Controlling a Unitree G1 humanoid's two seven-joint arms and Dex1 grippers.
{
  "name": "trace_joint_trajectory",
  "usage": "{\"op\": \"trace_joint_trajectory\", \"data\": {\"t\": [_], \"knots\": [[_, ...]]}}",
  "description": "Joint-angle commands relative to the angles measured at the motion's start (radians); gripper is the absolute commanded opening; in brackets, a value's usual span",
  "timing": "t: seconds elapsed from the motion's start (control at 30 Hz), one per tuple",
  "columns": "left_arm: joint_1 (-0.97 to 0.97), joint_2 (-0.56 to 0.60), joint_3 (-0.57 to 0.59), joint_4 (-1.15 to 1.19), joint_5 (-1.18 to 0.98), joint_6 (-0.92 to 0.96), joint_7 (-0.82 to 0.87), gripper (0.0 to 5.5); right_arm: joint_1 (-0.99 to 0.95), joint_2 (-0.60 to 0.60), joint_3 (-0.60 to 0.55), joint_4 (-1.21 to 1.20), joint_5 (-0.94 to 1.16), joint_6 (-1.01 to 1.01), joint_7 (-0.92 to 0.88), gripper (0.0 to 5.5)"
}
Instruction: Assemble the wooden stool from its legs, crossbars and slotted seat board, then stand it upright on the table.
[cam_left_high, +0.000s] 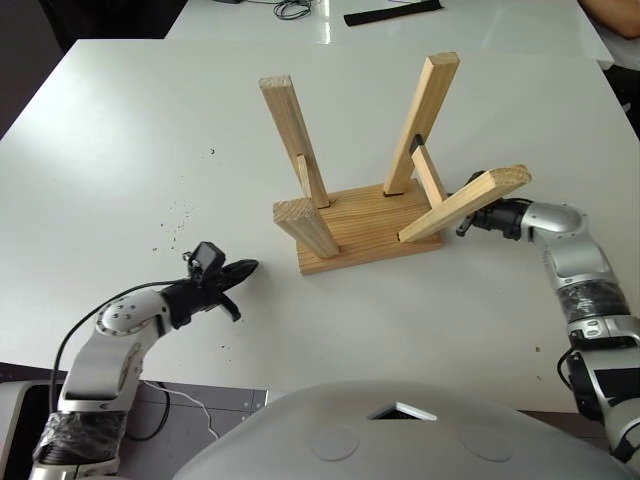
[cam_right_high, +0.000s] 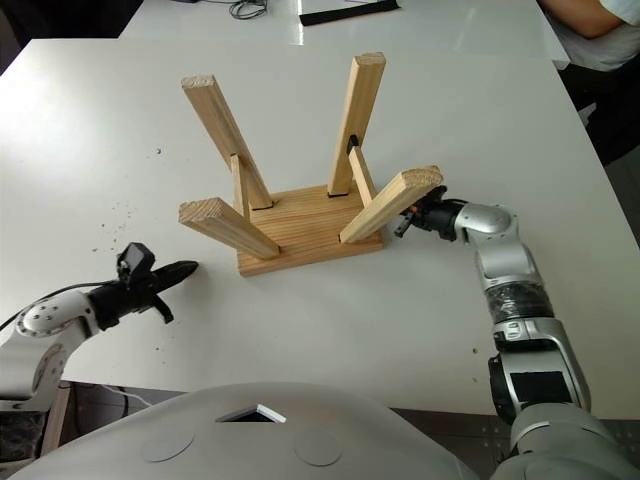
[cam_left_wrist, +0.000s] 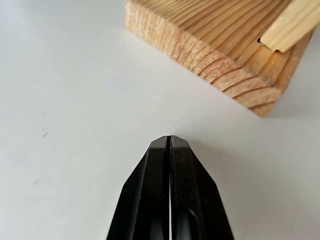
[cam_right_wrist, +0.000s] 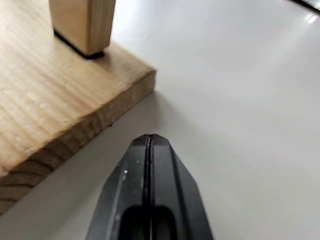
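Note:
The wooden stool lies upside down mid-table, its slotted seat board (cam_left_high: 365, 238) flat on the surface. Several legs splay upward from it: back left leg (cam_left_high: 290, 130), back right leg (cam_left_high: 425, 115), front left leg (cam_left_high: 307, 227), front right leg (cam_left_high: 470, 200). Short crossbars (cam_left_high: 313, 180) (cam_left_high: 430, 175) lean against the back legs. My left gripper (cam_left_high: 248, 267) is shut and empty, low over the table, a short way left of the board's corner (cam_left_wrist: 225, 55). My right gripper (cam_right_wrist: 150, 136) is shut and empty beside the board's right edge (cam_right_wrist: 50, 115), under the tilted front right leg.
Small dark specks (cam_left_high: 175, 220) dot the white table (cam_left_high: 120, 130) left of the stool. A black strip (cam_left_high: 393, 14) and a cable (cam_left_high: 293, 8) lie on the table behind. Open surface stretches left and in front of the stool.

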Motion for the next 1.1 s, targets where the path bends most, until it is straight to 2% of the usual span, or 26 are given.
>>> {"op": "trace_joint_trajectory", "data": {"t": [0.03,0.2,0.37,0.5,0.73,0.93,1.1], "knots": [[-0.073,-0.079,-0.110,0.030,0.047,-0.006,0.035,0.02,0.095,-0.015,0.054,-0.021,-0.029,-0.014,0.054,0.00],[-0.006,-0.052,-0.093,-0.021,0.036,-0.012,0.022,0.02,0.282,-0.084,0.040,-0.384,0.123,0.116,0.153,0.00],[0.044,-0.015,-0.055,-0.055,0.019,-0.006,0.010,0.02,0.397,-0.085,0.049,-0.590,0.168,0.230,0.104,0.00],[0.104,-0.011,-0.035,-0.100,0.007,-0.002,0.022,0.02,0.388,-0.076,0.036,-0.548,0.139,0.237,0.066,0.00],[0.069,-0.018,0.024,-0.042,0.028,-0.050,0.052,0.02,0.378,-0.114,0.023,-0.476,0.121,0.197,0.089,0.00],[0.051,-0.035,0.192,-0.057,-0.103,-0.105,0.027,0.02,0.323,-0.149,-0.051,-0.383,0.138,0.159,0.101,0.00],[0.101,0.063,0.288,-0.017,-0.089,-0.138,-0.055,0.02,0.274,-0.237,-0.153,-0.334,0.165,0.141,0.152,0.00]]}}
